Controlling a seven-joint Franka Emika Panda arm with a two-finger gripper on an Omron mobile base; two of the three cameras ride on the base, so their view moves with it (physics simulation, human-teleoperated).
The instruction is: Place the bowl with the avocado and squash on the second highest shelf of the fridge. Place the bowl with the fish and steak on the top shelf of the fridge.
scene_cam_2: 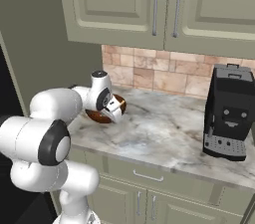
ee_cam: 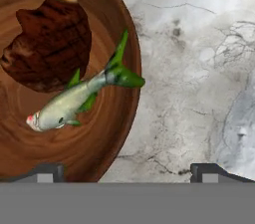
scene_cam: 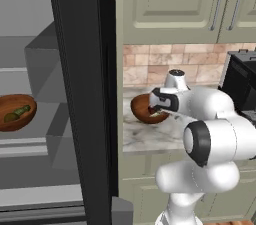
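Open fingers (ee_cam: pixel 127 169) over bowl (ee_cam: pixel 117 133) w/ fish (ee_cam: pixel 74 99), steak (ee_cam: pixel 49 44).

White arm (scene_cam_2: pixel 55 133) folded forward and low, fingers (ee_cam: pixel 45 172) spread wide apart, empty.

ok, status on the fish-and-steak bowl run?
Gripper open, poised over the rim of the wooden bowl on the counter. Fish and steak inside, not yet gripped. Other bowl already in fridge. Nothing blocking.
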